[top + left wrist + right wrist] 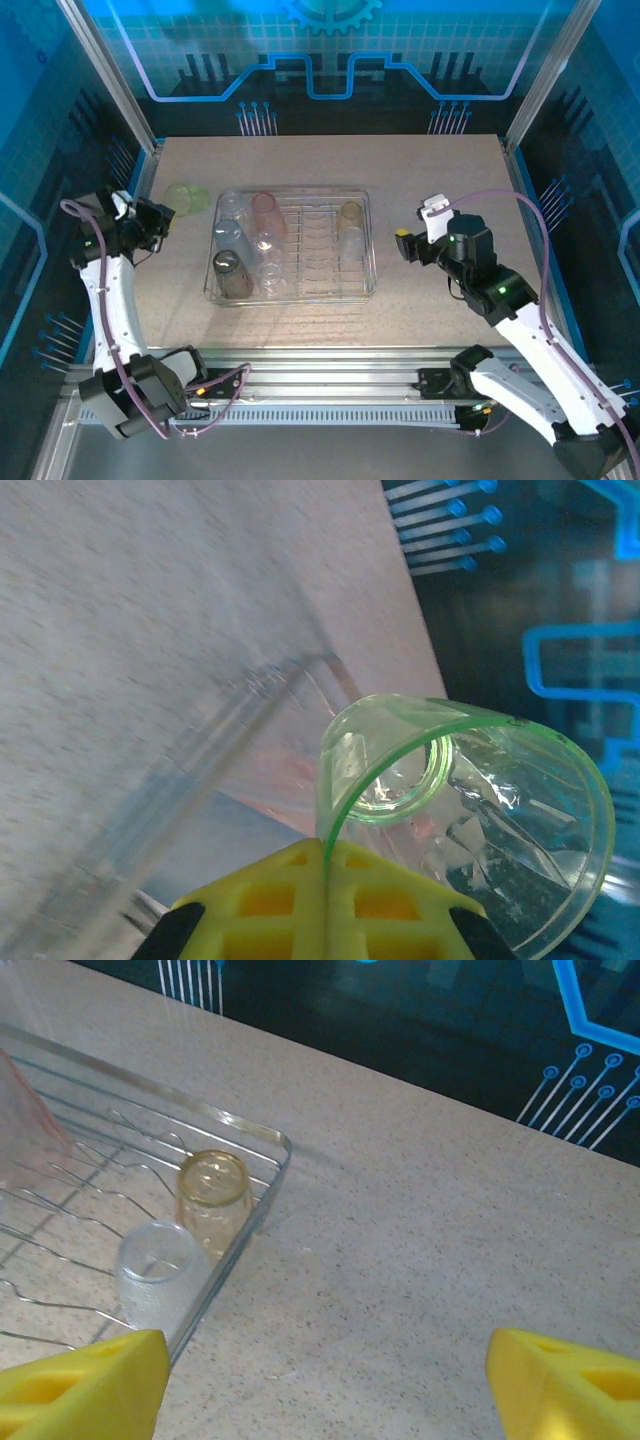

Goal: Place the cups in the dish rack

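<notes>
The silver wire dish rack (368, 262) lies mid-table with several cups standing in it, among them a pink one (264, 207), a dark grey one (232, 276) and an amber one (350, 213). Just off the rack's far left corner, my left gripper (160, 217) is shut on the rim of a yellow-green cup (187, 197). In the left wrist view the yellow fingers (270, 895) pinch that cup's (480, 810) wall, and the cup lies tilted on its side. My right gripper (404, 243) hovers open right of the rack. Its fingers (85, 1385) are spread over bare table near the amber cup (212, 1195) and a clear cup (155, 1282).
The rack's rim (262, 1175) runs close to my right gripper's left finger. Metal posts and blue patterned walls enclose the table on three sides. Bare tabletop (450, 180) stretches right of the rack and behind it.
</notes>
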{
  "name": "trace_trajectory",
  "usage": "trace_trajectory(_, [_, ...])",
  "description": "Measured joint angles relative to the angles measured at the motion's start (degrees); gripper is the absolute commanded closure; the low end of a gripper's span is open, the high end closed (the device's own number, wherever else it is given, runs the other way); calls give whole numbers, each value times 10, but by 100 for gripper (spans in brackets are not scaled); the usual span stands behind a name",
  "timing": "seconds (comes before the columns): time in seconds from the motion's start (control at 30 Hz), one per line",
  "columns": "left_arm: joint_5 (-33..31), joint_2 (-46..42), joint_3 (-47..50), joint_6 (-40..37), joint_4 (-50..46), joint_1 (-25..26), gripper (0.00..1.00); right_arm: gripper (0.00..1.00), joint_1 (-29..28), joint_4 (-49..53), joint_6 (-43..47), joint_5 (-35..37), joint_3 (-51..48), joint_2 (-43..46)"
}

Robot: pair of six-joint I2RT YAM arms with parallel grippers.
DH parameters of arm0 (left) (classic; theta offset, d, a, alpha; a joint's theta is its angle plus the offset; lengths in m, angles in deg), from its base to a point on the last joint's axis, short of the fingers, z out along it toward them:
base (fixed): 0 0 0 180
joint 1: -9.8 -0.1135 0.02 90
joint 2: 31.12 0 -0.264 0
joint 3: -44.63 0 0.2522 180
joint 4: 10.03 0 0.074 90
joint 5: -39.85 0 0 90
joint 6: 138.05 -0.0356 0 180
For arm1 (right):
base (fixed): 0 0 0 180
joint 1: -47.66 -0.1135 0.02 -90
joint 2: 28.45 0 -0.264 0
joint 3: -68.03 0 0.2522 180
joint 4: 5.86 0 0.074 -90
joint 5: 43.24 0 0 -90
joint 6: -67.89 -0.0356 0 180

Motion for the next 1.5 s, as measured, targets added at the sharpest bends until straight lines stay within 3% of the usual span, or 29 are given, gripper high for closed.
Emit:
trace_trajectory(0.23, [76,6,-22,104,89,128,100,18,26,-33,-36,-85,0,16])
trace_trajectory(0.43, [107,28,-31,201,200,215,100,15,61,-135,-96,-161,-22,28])
trace_trajectory(0.57, [119,50,-33,259,275,268,100,7,98,-210,-184,-214,-31,20])
trace_trajectory(0.83, [135,110,-74,311,350,348,100,6,176,-355,-412,-358,-22,-78])
trace_trajectory(0.97, [142,138,-99,319,373,386,100,6,176,-446,-504,-411,-19,-130])
trace_trajectory(1.27, [154,179,-132,325,391,447,100,0,158,-757,-678,-427,-32,-244])
trace_trajectory(1.5, [156,185,-133,326,401,458,100,0,102,-800,-694,-430,-20,-287])
